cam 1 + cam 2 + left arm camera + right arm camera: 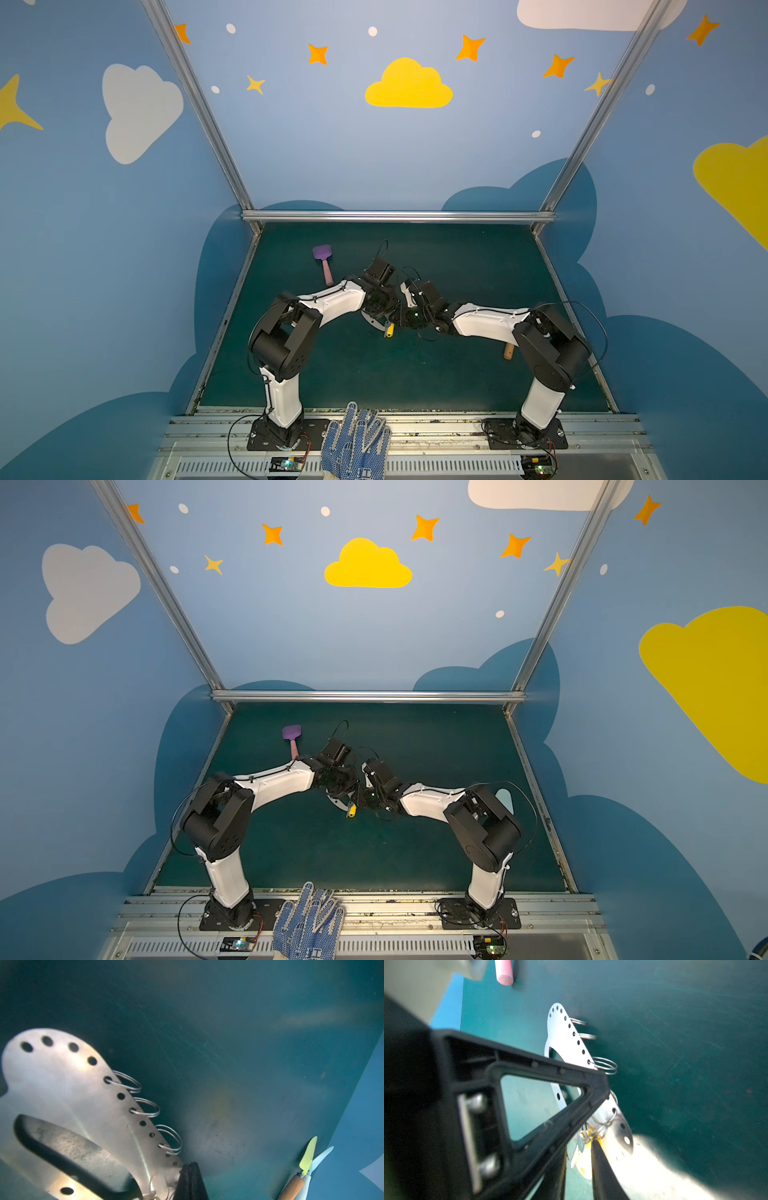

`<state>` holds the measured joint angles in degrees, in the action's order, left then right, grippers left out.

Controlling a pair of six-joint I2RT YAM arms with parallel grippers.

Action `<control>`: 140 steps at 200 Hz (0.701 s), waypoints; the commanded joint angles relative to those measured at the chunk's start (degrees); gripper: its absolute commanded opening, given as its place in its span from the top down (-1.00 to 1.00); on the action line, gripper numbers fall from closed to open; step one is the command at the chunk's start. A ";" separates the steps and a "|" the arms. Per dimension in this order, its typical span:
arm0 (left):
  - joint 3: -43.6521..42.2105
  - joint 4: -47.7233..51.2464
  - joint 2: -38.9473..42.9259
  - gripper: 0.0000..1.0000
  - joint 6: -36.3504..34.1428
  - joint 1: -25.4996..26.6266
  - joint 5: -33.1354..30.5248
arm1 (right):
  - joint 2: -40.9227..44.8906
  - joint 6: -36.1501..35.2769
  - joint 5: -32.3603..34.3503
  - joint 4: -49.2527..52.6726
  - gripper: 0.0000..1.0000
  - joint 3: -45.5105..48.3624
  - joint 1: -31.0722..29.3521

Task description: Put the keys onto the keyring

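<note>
The keyring (62, 1084) is a flat silver plate with a row of holes and three wire rings along one edge; it shows in the right wrist view too (564, 1032). My left gripper (190, 1167) is shut on the plate's edge and holds it tilted above the green mat, mid-table. The keys (583, 1159), with their yellow tag (389, 329) (351, 810), hang at the plate's lower end, their small split ring against it. My right gripper (581, 1145) straddles the tag, jaws slightly apart, with a sliver of mat showing beside the tag. The left gripper's black finger (591, 1082) hides one right fingertip.
A purple spatula with a pink handle (324, 262) (293, 739) lies at the back left. A wooden-handled tool (509, 352) (293, 1186) lies under the right arm. Blue dotted gloves (355, 440) rest on the front rail. Metal frame posts bound the mat.
</note>
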<state>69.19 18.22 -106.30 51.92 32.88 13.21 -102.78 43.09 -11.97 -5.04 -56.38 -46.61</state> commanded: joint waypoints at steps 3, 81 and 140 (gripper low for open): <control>0.69 0.12 -0.22 0.92 0.43 -0.20 -0.50 | -0.82 0.36 1.28 1.12 0.59 -1.63 -0.20; 0.52 0.14 -0.05 0.92 0.29 -0.21 -0.37 | 1.76 1.47 5.09 2.14 0.83 -0.08 0.34; 0.25 -0.28 -0.21 0.92 0.29 -0.18 -0.06 | 3.65 1.42 5.44 1.70 1.00 1.84 0.90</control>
<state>69.19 17.96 -106.30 52.36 32.64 13.02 -101.06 44.75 -7.42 -3.20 -55.46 -46.11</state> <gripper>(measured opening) 0.047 0.050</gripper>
